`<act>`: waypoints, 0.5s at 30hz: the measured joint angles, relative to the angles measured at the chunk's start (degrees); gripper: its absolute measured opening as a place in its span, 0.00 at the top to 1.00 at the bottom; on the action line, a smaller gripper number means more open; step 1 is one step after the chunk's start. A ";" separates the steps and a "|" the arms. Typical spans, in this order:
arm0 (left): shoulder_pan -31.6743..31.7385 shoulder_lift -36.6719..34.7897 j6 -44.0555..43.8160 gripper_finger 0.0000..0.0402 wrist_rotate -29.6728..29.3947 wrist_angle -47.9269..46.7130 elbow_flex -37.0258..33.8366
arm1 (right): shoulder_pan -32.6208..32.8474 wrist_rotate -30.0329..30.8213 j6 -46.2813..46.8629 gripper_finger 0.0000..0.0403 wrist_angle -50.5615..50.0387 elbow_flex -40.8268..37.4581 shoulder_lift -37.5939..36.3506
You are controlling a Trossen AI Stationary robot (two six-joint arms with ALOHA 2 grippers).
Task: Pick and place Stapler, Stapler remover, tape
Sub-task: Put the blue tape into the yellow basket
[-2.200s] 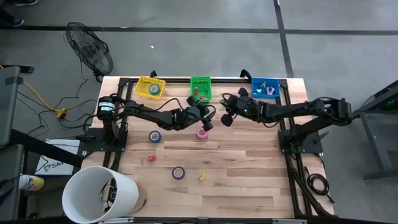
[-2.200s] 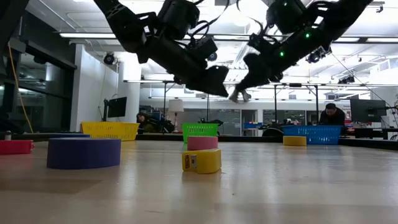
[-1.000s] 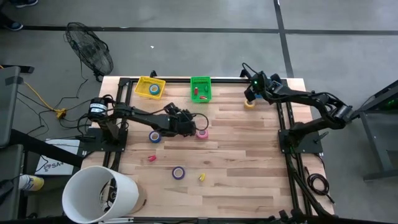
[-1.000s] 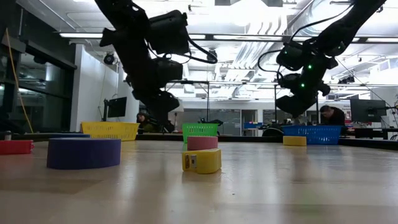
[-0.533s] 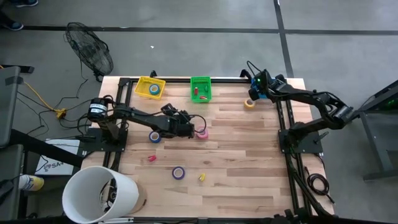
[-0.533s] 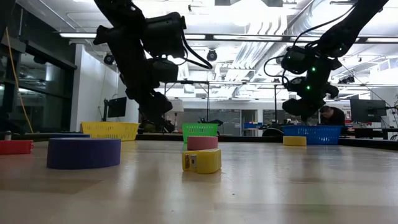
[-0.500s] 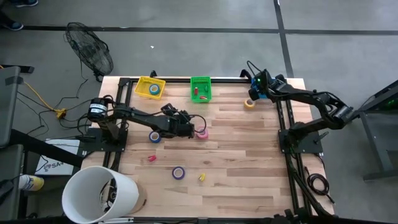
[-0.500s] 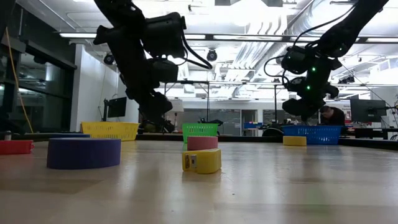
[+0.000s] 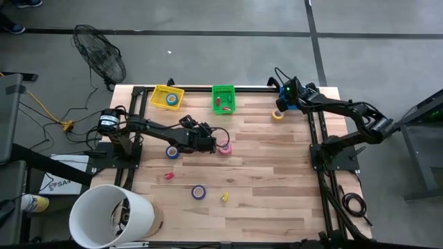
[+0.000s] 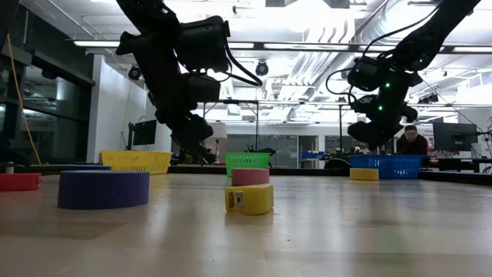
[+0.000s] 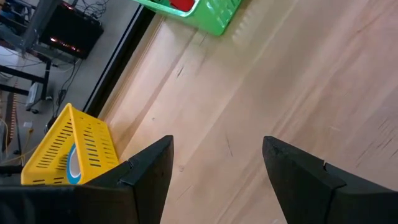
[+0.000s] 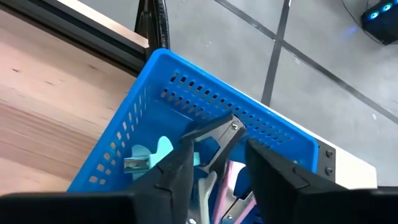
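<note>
Both arms had travelled since the earliest frames: our left gripper (image 9: pixel 210 143) had dropped from mid-desk height to sit low beside the pink tape roll (image 9: pixel 224 148), and our right gripper (image 9: pixel 285 101) had swung from the middle of the desk (image 9: pixel 277 180) out to the blue basket (image 12: pixel 155 124) at the far right corner, where it had hardly shifted over the last half second.

We judged the right arm hung there because the blue basket takes the staple removers; in the right wrist view a metal-jawed remover (image 12: pixel 219 140) sat in the gap between the fingers (image 12: pixel 171 177), above the basket's interior with other removers below. The fingers had begun to part, about a third open, so we took this as the moment of release, though we could not tell whether the remover was already free of the pads.

The left fingers (image 11: pixel 149 171) stood wide apart and held nothing; only bare wood showed between them, with the yellow basket (image 11: pixel 81 149), a blue roll inside it, and the green basket (image 11: pixel 214 12) beyond. We reckoned the wide opening was set to straddle the pink roll.

The blue roll (image 9: pixel 172 151), purple roll (image 9: pixel 199 191) and yellow roll (image 9: pixel 277 115) lay loose on the desk.
</note>
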 joint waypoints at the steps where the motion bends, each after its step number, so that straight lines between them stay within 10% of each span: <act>1: 0.00 0.00 0.00 0.40 0.06 0.02 0.00 | 0.00 -0.02 -0.01 0.64 0.13 0.00 0.00; 15: 0.00 0.01 0.48 0.40 0.05 0.06 0.00 | 0.13 -7.67 -1.04 0.58 3.15 0.02 -1.61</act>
